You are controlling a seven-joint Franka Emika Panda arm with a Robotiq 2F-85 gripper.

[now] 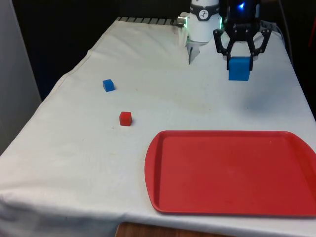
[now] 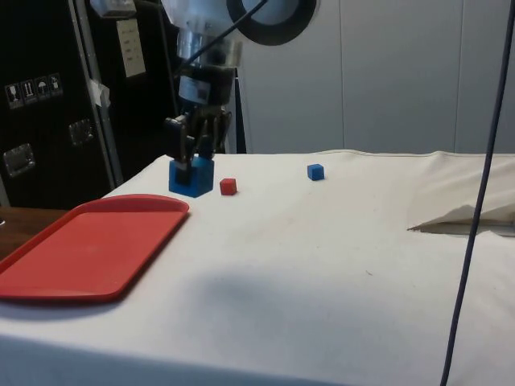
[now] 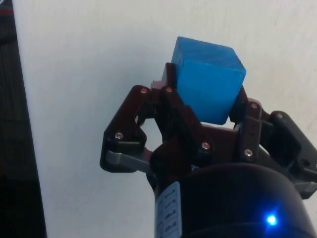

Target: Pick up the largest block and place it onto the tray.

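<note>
A large blue block (image 1: 239, 68) hangs between the fingers of my gripper (image 1: 240, 60), which is shut on it at the far right of the front view, beyond the tray. From the side, the large blue block (image 2: 191, 177) hangs high over the cloth just past the far corner of the red tray (image 2: 88, 245), with my gripper (image 2: 193, 165) above it. The wrist view has the large blue block (image 3: 208, 85) pinched between the two black fingers (image 3: 171, 94). The red tray (image 1: 232, 173) lies flat at the near right of the front view.
A small blue block (image 1: 108, 85) and a small red block (image 1: 125, 118) lie on the cloth at the front view's left. In the side view the small red block (image 2: 228, 186) and small blue block (image 2: 315, 171) sit beyond the gripper. A dark cable (image 2: 475, 201) hangs at the side view's right.
</note>
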